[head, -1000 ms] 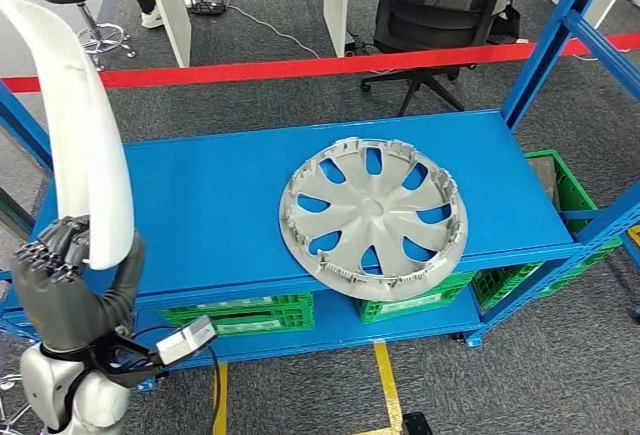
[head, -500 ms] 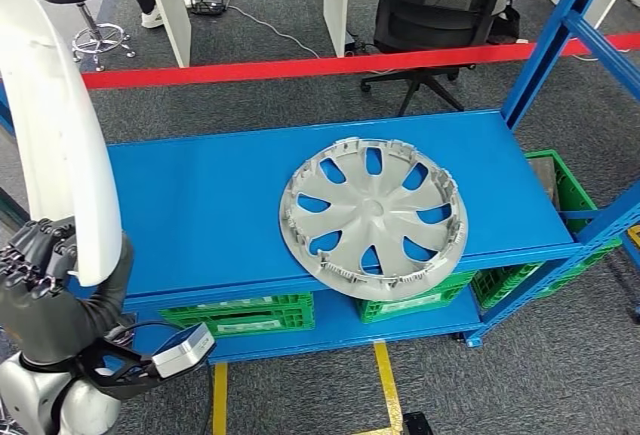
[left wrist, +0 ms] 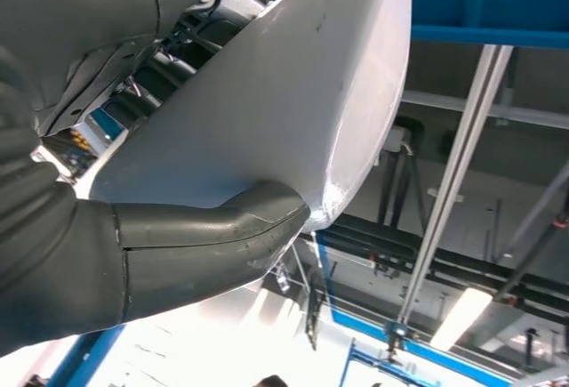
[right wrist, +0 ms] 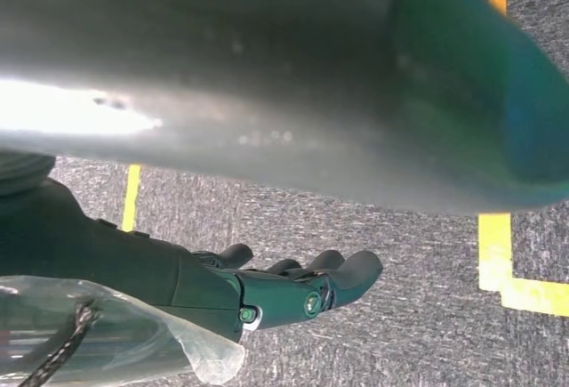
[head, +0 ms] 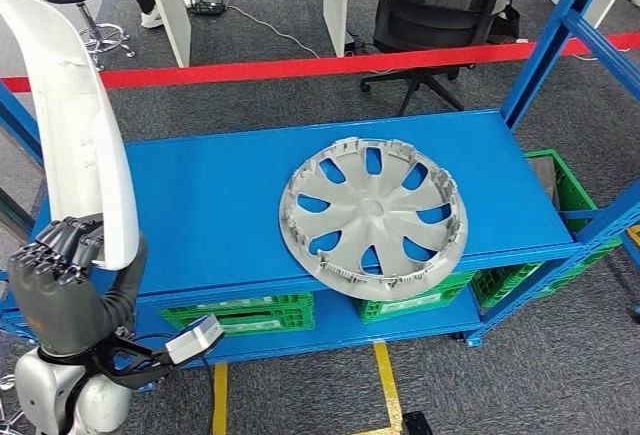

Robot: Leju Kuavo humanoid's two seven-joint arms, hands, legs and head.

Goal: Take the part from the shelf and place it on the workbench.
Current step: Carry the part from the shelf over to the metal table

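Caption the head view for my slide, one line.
Robot's left hand holds a curved white part upright beside the blue shelf, where a silver wheel cover lies.

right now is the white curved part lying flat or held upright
Held upright. In the head view the white curved part rises steeply from the left robot hand, which grips its lower end, beside the blue shelf.

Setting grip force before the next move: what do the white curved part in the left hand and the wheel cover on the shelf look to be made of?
The white curved part, held by the left hand, looks like painted or moulded plastic: smooth, glossy, thin-shelled, with small dark scuffs in the wrist view. The wheel cover appears to be silver-painted plastic rather than metal: matte sheen, thin spokes and moulded clip tabs around its rim. Neither can be confirmed by sight.
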